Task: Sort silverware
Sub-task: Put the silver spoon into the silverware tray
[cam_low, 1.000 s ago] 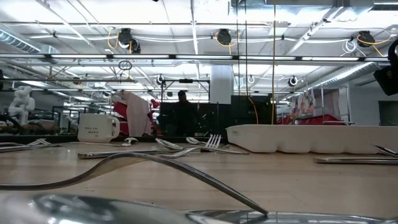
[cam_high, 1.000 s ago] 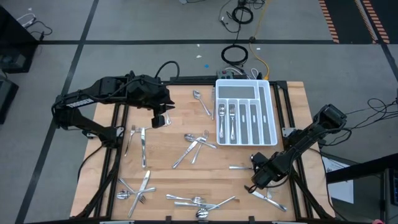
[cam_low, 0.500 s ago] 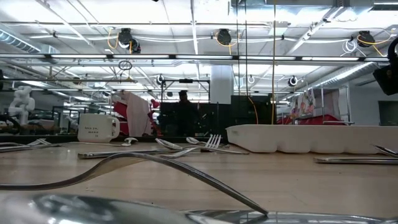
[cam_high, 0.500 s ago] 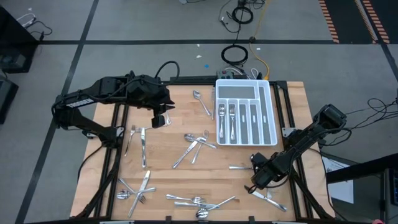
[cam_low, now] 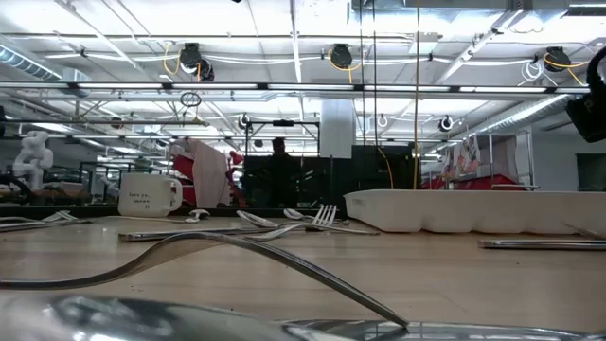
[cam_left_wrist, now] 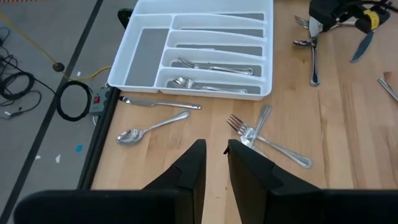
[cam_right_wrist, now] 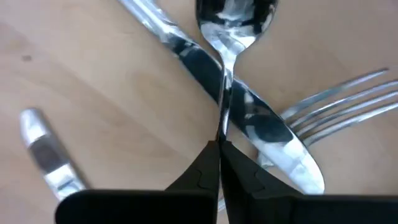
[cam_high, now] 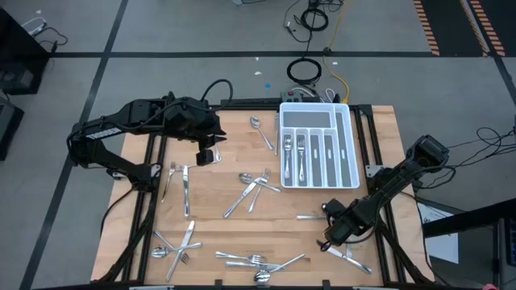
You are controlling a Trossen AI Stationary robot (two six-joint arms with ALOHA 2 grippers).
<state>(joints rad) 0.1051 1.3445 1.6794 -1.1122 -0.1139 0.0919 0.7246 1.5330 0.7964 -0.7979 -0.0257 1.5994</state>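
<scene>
Your right gripper [cam_high: 329, 238] sat low at the table's front-right corner w/ jaws fully closed, pinching the thin handle of a spoon [cam_right_wrist: 235, 15]; in the right wrist view the spoon's long axis ran straight out from the fingertips [cam_right_wrist: 210, 163], bowl at the far end. That handle crossed over a knife [cam_right_wrist: 249, 118] lying diagonal beneath it, and a fork [cam_right_wrist: 339, 106] lay beside w/ tines aimed away from the knife blade; a 2nd handle end [cam_right_wrist: 46, 152] sat apart from those. Your left gripper [cam_left_wrist: 211, 163] hung above the rear-left part of the table [cam_high: 218, 201], fingers a narrow gap apart, nothing between them. The rest of the silverware was scattered on the wood: 1 spoon [cam_high: 256, 124] and 1 knife [cam_high: 276, 133] just left of the tray, both roughly front-to-back; approx 3 crossed pcs [cam_high: 254, 187] mid-table, slanted; 2 pcs [cam_high: 179, 181] at the left, near front-to-back; a tangle along the front edge [cam_high: 250, 262], exact count I couldn't tell. The white tray [cam_high: 318, 110] stood at the rear right, long slots running front-to-back, w/ 2 pcs [cam_high: 301, 153] inside, one per slot, lying along the slots. 1 white mug [cam_low: 150, 195] showed in the low view at the far left.
</scene>
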